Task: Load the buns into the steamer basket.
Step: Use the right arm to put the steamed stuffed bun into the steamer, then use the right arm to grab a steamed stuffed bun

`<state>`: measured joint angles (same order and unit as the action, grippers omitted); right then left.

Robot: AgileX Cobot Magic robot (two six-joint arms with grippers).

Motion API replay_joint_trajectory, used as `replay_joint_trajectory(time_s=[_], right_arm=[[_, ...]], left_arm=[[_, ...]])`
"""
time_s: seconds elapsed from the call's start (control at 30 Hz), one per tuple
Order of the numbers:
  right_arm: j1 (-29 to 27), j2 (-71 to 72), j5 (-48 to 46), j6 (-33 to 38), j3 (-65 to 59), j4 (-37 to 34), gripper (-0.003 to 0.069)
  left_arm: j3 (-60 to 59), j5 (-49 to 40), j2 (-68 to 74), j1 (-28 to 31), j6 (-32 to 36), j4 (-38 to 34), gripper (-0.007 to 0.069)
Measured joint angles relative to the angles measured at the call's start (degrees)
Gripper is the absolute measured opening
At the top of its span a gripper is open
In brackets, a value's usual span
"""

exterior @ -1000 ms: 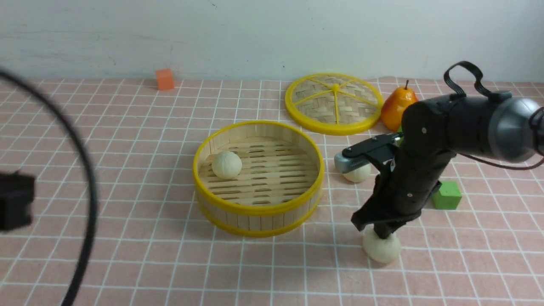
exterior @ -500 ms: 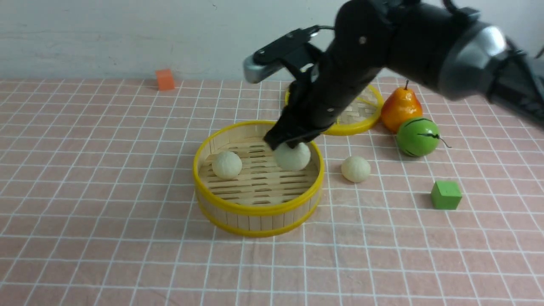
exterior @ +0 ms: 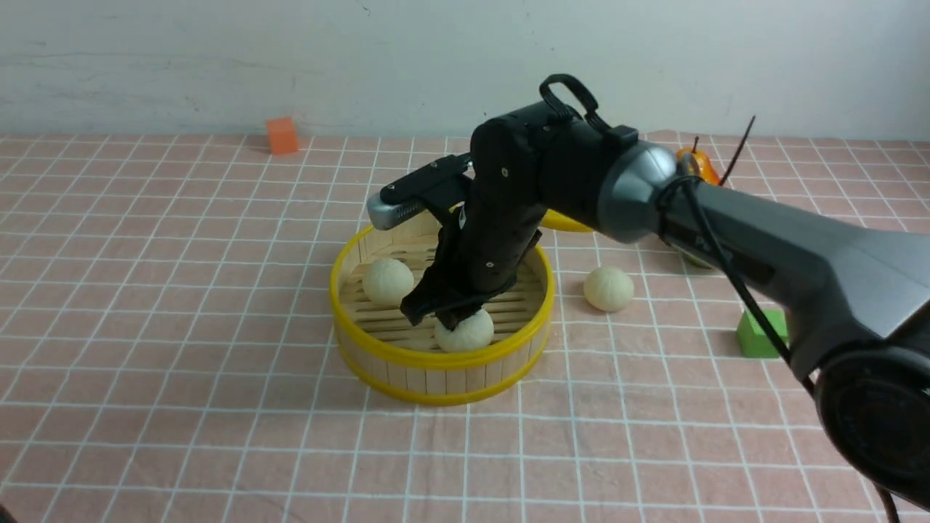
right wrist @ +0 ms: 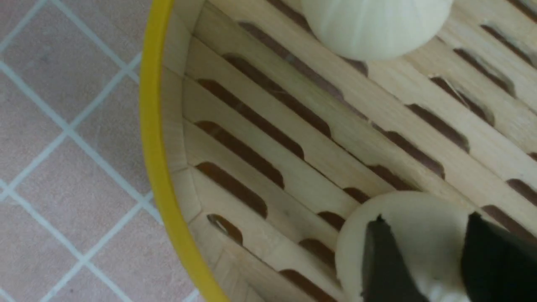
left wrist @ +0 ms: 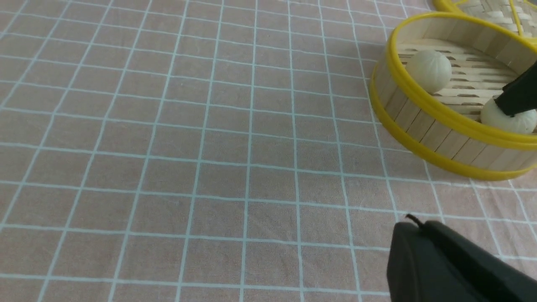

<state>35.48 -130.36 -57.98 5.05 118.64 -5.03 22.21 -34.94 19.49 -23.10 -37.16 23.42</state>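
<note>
Now down in bamboo basket (exterior: 439,358): round matte bun (exterior: 468,334), right fingers (right wrist: 388,264) parted around it, left fingers (left wrist: 436,260) closed.

front high, wrists closer (all share basket (exterior: 443,359))

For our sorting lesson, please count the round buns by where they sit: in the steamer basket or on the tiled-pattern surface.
Buns in the steamer basket: 2
Buns on the patterned surface: 1
Total: 3
</note>
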Motion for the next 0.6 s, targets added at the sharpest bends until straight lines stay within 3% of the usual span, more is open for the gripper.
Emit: replay_joint_trajectory(time_s=[0.03, 0.1, 0.23, 0.4, 0.47, 0.6], right_arm=[[0.0, 0.56, -1.62, 0.0, 0.88, 0.06, 0.0356], [-0.17, 1.52, -3.52, 0.13, 2.32, 0.06, 0.0414], [-1.76, 3.98, -6.13, 0.69, 5.06, 2.07, 0.0461], [-9.63, 4.48, -6.97, -2.43, 5.94, 4.63, 0.0434], [-14.73, 1.72, -7.79, -4.16, 5.94, 5.03, 0.0393], [-17.7, -3.39, -8.73, -4.43, 5.94, 4.15, 0.0317]], left_arm=[[0.0, 0.05, 0.0, 0.0, 0.0, 0.0, -0.0014], [0.0, 0.04, 0.0, 0.0, 0.0, 0.0, -0.0014], [0.0, 0.11, 0.0, 0.0, 0.0, 0.01, -0.0014], [0.0, 0.48, 0.0, 0.0, 0.0, 0.38, -0.0014], [-0.24, 1.94, 0.0, 0.0, 0.0, 0.73, -0.0014], [-1.7, 4.43, 0.0, 0.0, 0.0, 1.01, -0.0014]])
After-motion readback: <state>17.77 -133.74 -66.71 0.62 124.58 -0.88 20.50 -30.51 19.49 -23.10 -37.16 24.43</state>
